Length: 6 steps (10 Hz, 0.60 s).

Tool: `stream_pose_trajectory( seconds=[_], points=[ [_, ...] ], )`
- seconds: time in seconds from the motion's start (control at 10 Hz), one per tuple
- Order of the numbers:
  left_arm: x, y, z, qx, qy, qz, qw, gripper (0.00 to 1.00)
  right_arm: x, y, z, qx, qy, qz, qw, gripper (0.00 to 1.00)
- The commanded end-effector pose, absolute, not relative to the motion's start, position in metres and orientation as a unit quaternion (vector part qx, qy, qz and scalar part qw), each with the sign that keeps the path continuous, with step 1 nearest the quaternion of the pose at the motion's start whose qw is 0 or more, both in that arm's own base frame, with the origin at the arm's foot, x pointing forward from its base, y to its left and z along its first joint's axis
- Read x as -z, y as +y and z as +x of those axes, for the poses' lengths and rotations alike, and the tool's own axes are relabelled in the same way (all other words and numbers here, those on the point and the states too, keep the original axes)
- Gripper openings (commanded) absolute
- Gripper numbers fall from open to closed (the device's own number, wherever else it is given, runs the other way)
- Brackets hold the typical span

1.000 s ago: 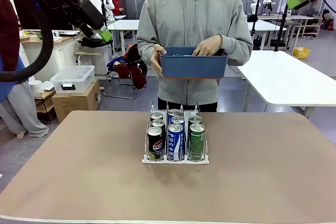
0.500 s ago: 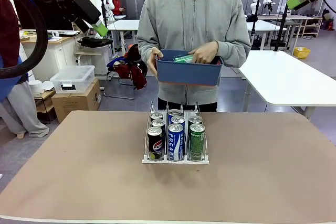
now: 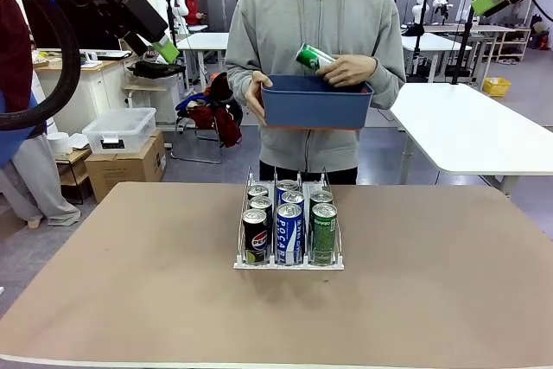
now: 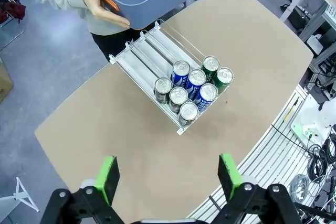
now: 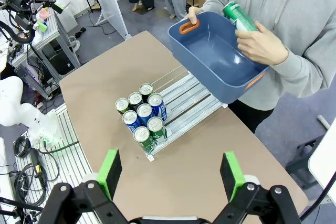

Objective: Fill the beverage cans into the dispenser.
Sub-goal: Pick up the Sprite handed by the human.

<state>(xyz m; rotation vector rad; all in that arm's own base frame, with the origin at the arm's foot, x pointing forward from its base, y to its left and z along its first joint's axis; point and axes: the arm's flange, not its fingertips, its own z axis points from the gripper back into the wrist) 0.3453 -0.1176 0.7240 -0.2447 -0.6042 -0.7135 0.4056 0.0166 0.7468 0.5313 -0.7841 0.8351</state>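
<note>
Now | L fingers (image 3: 168,48) wide, high | R fingers (image 3: 486,2) wide, high | pers. hand (image 3: 350,71) holds green can (image 3: 313,56) over tub (image 3: 315,105)

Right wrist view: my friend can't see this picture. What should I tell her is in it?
A person's hand holds a slim green aluminium drink can over a blue plastic tub. Below on the brown table, a clear-railed three-lane dispenser rack holds black, blue and green cans. The open right gripper rises from the bottom edge.
</note>
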Motion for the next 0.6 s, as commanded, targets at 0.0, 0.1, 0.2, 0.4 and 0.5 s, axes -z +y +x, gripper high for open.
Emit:
stream_pose_trajectory(
  seconds=[0.0, 0.1, 0.2, 0.4, 0.5],
  points=[
    [-0.7241, -0.1166, 0.3454, 0.345, -0.29, -0.123, 0.884, 1.0, -0.746, 0.0169, 0.4054, -0.39, -0.366, 0.249, 0.807, 1.0],
    [-0.7241, -0.1166, 0.3454, 0.345, -0.29, -0.123, 0.884, 1.0, -0.746, 0.0169, 0.4054, -0.39, -0.366, 0.249, 0.807, 1.0],
    [-0.7241, -0.1166, 0.3454, 0.345, -0.29, -0.123, 0.884, 1.0, -0.746, 0.0169, 0.4054, -0.39, -0.366, 0.249, 0.807, 1.0],
    [-0.7241, -0.1166, 0.3454, 0.345, -0.29, -0.123, 0.884, 1.0, -0.746, 0.0169, 0.4054, -0.39, -0.366, 0.249, 0.807, 1.0],
    [-0.7241, -0.1166, 0.3454, 0.345, -0.29, -0.123, 0.884, 1.0, -0.746, 0.0169, 0.4054, -0.39, -0.366, 0.249, 0.807, 1.0]
  ],
)
